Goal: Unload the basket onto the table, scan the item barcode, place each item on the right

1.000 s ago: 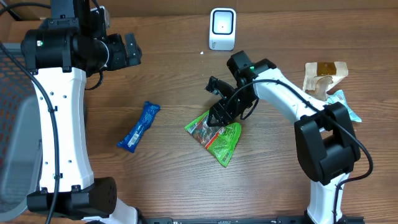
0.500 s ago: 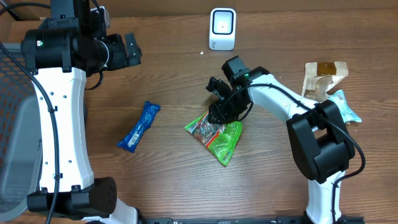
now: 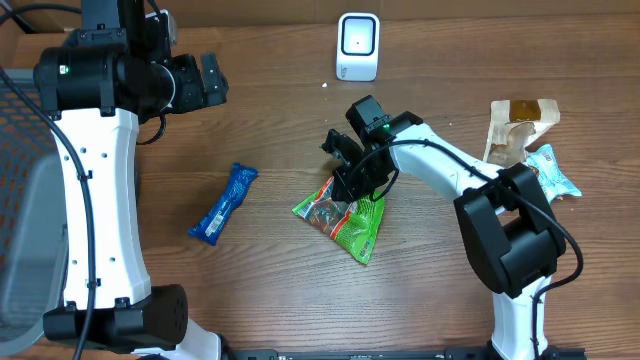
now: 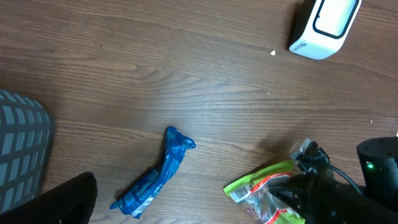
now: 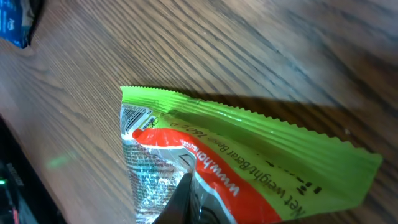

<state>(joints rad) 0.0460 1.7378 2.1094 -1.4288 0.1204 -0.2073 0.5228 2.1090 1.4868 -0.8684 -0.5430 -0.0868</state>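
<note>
Right tool is clamping on the green packet's upper edge on the desk; left tool is hanging apart, gripping nothing; scanner is standing nearby.

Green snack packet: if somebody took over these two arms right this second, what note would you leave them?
Left gripper: open, holding nothing, off at the far left.
Right gripper: shut on the top edge of the green packet, which lies mid-table.
Scanner: stands at the far side, beyond the packet.
Blue packet: lies to the left, with no gripper on it.
Done: the green packet is gripped.
Left: lift it and show its barcode to the scanner.
</note>
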